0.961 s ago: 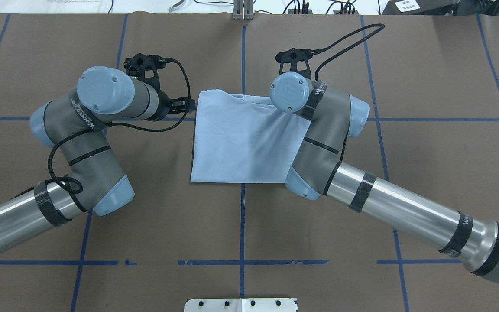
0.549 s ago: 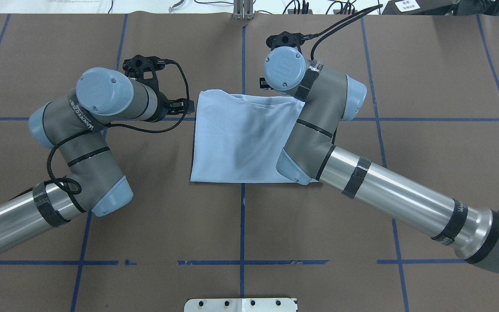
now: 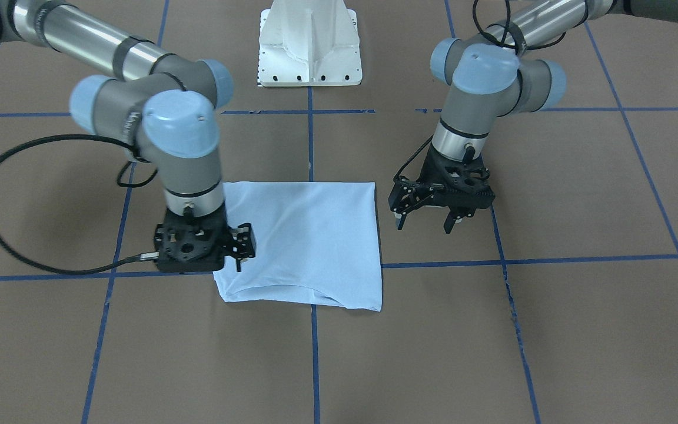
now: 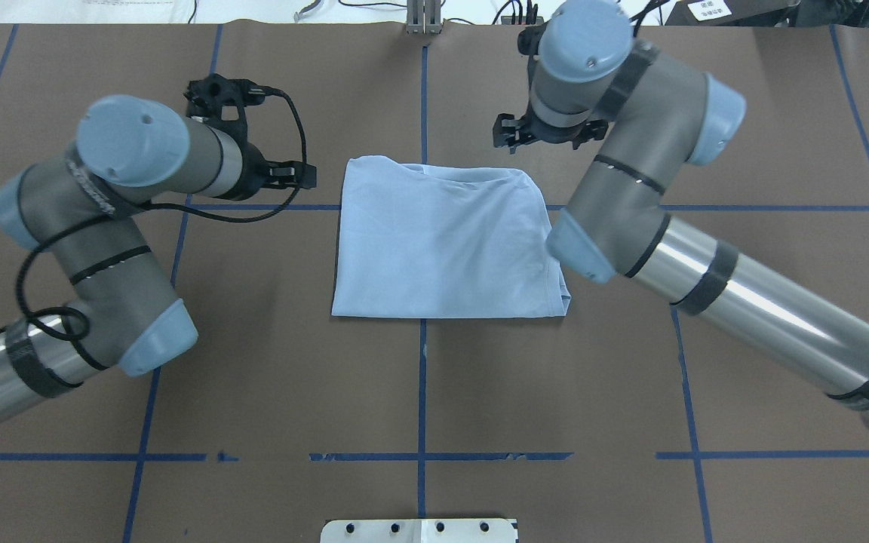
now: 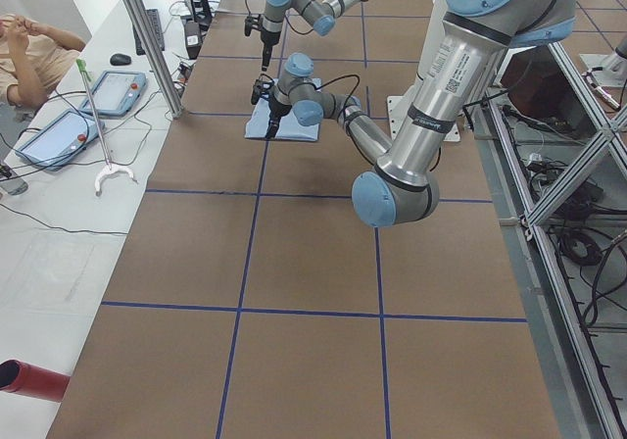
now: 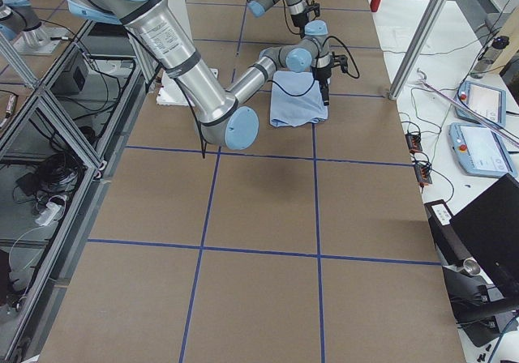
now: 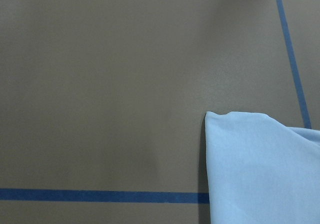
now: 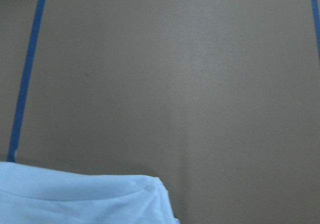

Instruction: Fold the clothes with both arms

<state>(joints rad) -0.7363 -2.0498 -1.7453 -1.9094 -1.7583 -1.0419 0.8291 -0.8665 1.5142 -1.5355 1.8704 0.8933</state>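
The light blue T-shirt (image 4: 442,241) lies folded into a rough square at the table's middle, print and label hidden. It also shows in the front view (image 3: 303,241), and its corners show in the left wrist view (image 7: 265,169) and the right wrist view (image 8: 80,199). My left gripper (image 4: 291,175) hangs open and empty just left of the shirt's far left corner, apart from it (image 3: 424,224). My right gripper (image 4: 544,134) hangs open and empty above the table just beyond the shirt's far right corner (image 3: 200,253).
The brown table cover (image 4: 744,113) carries a grid of blue tape lines (image 4: 422,392). The white pedestal base (image 3: 309,44) stands at the near edge by the robot. Cables and tablets lie on the side bench (image 5: 69,125), where an operator sits.
My right arm has swung off the shirt's right side, up and away past its far right corner, which uncovers that edge. My left arm has drawn back a little to the left.
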